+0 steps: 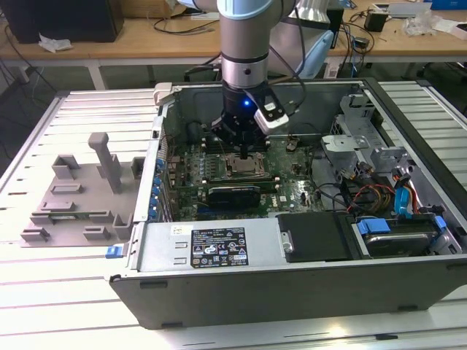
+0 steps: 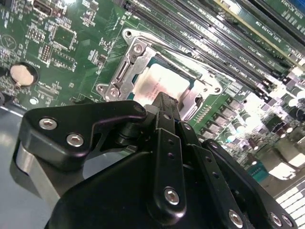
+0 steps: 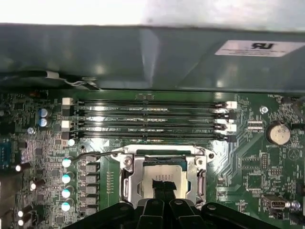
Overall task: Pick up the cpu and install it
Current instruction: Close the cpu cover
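The cpu (image 2: 159, 81) is a flat square chip with a silvery top, and it lies inside the open metal-framed socket (image 2: 125, 67) on the green motherboard. In the first wrist view the cpu (image 3: 164, 171) sits level within the socket frame (image 3: 131, 179). My gripper (image 3: 165, 185) hangs right over the chip's middle, its dark fingers (image 3: 158, 187) drawn together and shut with nothing between them. The tips are at or just above the chip's top; whether they touch is unclear. In the exterior view the gripper (image 1: 244, 146) stands over the socket (image 1: 246, 166) inside the open computer case.
Several memory slots (image 3: 147, 119) run beside the socket, and the case wall (image 3: 143, 57) rises behind them. A coin cell (image 2: 23, 74) sits on the board. Drive cage and cables (image 1: 379, 182) fill the exterior view's right. A grey moulded tray (image 1: 73, 200) lies outside the case on the left.
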Robot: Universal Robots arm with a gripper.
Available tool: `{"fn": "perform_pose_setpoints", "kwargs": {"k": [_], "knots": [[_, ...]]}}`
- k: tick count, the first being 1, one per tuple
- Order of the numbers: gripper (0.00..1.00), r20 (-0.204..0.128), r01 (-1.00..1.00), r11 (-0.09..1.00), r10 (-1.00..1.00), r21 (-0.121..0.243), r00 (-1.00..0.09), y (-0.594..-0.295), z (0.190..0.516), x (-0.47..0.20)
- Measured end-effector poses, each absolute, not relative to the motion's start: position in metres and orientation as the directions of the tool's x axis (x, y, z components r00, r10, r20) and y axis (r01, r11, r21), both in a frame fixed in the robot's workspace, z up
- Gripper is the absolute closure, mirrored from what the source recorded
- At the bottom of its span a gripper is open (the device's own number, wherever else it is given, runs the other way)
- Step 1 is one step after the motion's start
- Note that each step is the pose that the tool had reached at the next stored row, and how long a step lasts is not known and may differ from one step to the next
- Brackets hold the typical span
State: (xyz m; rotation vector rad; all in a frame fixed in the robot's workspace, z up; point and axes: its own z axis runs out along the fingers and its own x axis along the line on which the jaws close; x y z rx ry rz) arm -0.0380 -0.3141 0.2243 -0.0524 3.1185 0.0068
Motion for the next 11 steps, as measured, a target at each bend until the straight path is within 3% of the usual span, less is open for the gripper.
{"fn": "perform_pose_setpoints", "kwargs": {"k": [11], "knots": [[0.89, -0.023, -0.225, 0.974, -0.225, 0.004, -0.974, -0.3141, 0.2224, -0.0424]]}}
